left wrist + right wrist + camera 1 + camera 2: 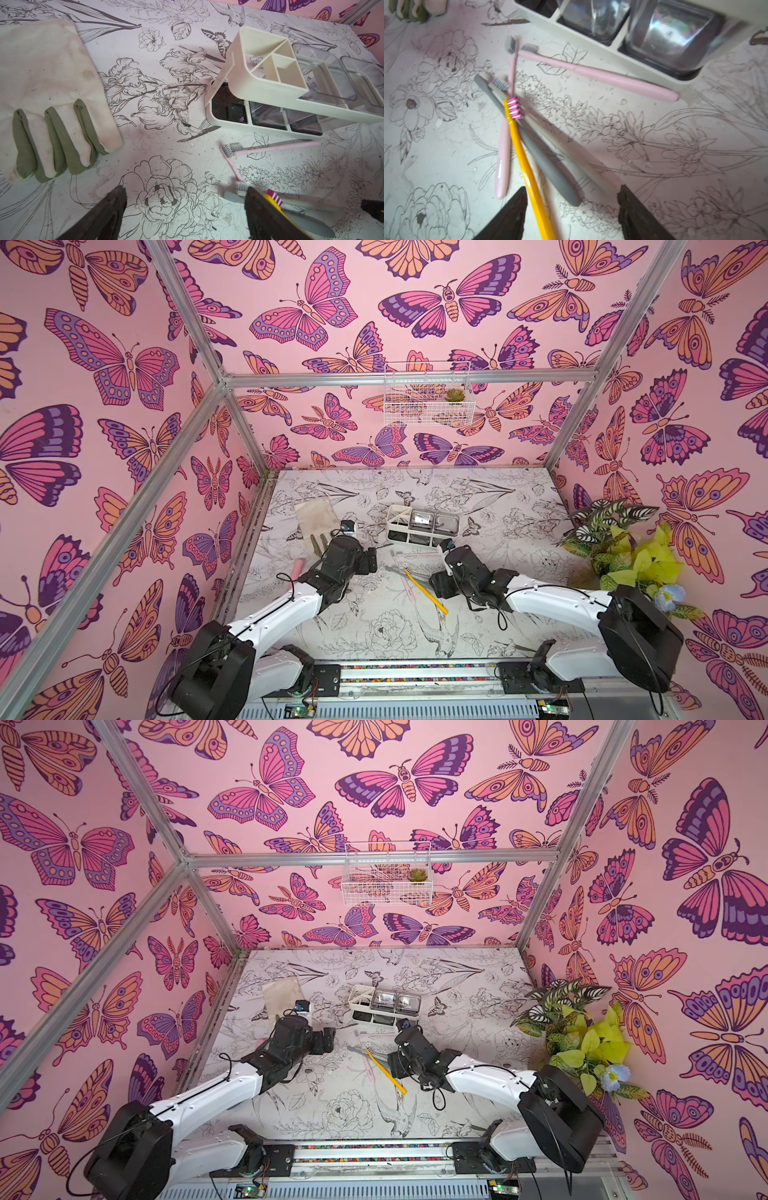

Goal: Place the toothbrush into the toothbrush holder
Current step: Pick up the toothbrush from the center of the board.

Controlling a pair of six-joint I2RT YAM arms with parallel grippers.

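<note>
1. The yellow toothbrush [525, 162] lies on the counter [365, 614], on top of a loose pile. It crosses a pink toothbrush [503, 158] and the grey toothbrushes [544, 160]. The pile sits in front of the toothbrush holder [236, 79]; nothing is in the holder yet.
2. Long axis: its bristle head points toward the holder and its handle runs back toward the arm bases, on a diagonal in both top views.
3. Your right claw [573, 188] has its jaws apart and nothing clamped. The yellow handle runs between the jaws, close against one and well off the other. A grey handle's end also sits in that gap, so closing could likely catch both.
4. Your left claw [185, 189] has its jaws apart and is empty, near the pile's head end. The right arm is nearer the handle.
5. The holder stands upright. Its divided slots look empty, and so do both clear-grey cups [324, 76]. You can't tell what is in the dark lower openings.
6. A second pink toothbrush [591, 72] lies just beside the holder's base.
</note>
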